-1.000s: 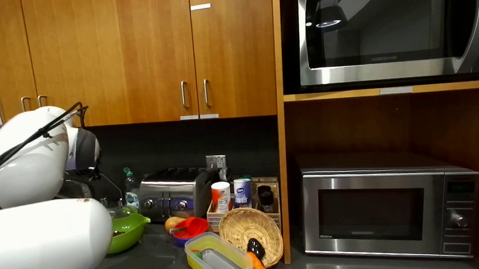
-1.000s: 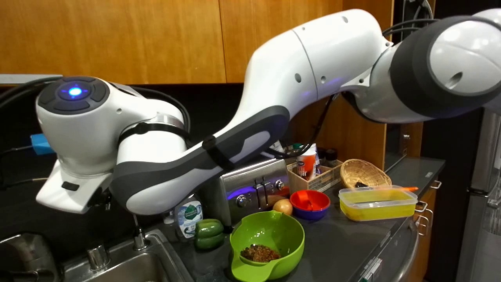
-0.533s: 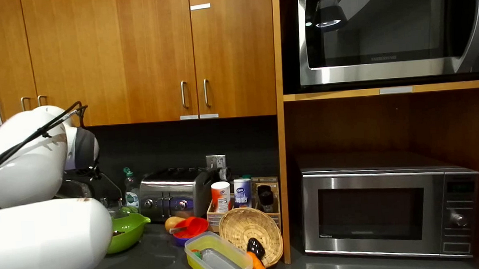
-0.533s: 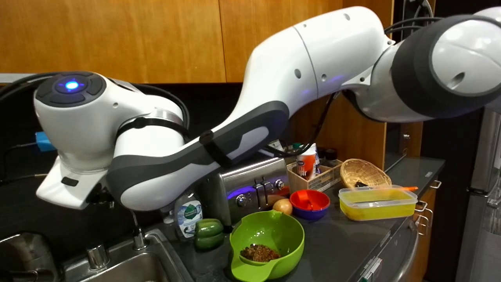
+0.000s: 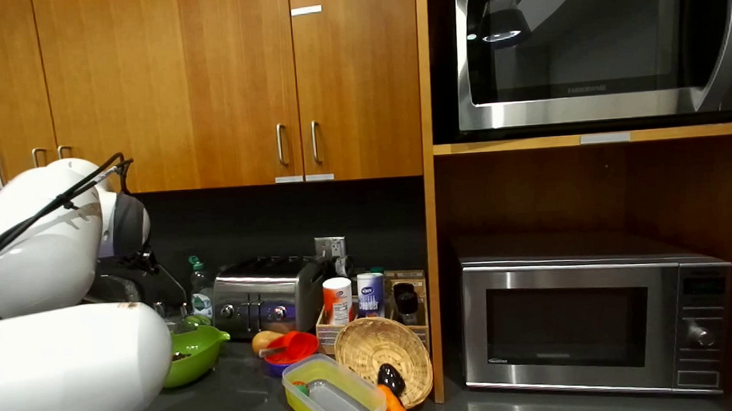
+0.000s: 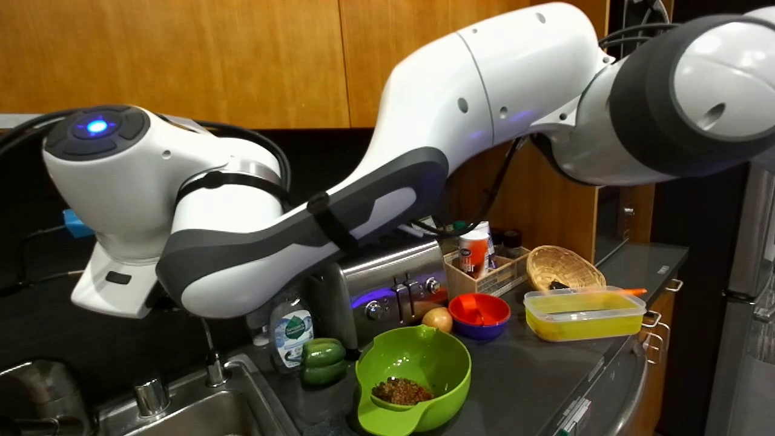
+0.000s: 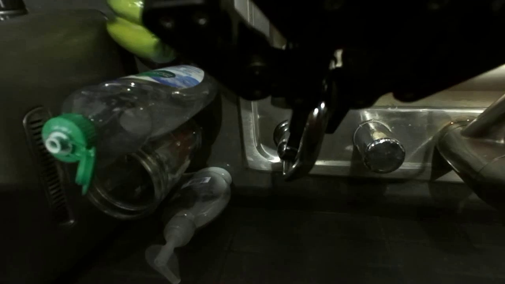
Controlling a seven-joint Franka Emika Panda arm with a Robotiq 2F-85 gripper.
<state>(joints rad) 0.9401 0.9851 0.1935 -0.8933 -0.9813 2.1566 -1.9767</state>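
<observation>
My gripper (image 7: 314,128) hangs over the back edge of the sink, its black fingers close about a thin chrome spout (image 7: 311,138). Dark finger parts show on both sides of it, but the light is too poor for me to tell whether they are clamped on it or only near. The spout rises from a corner of the sink (image 6: 259,393), and in an exterior view my arm (image 6: 436,109) covers its upper end. Along the same metal ledge stand a stubby chrome cylinder (image 7: 380,148) and, past that, a thicker chrome pipe (image 7: 469,146).

On the counter to the spout's other side, near each other, I see a clear soap bottle (image 7: 130,106), a glass jar (image 7: 159,173) and a pump bottle (image 7: 201,197). A green pepper (image 6: 324,354) lies just beside the soap bottle. Next come a steel toaster (image 6: 393,290) and a green bowl (image 6: 433,357) with reddish-brown bits (image 6: 402,390) inside.

Farther out, a red bowl (image 6: 494,310) sits in a blue bowl (image 6: 481,332), then a yellow container (image 6: 584,327) in front of a wicker basket (image 6: 560,263). In an exterior view 2 microwaves (image 5: 573,332) show, 1 above the other.
</observation>
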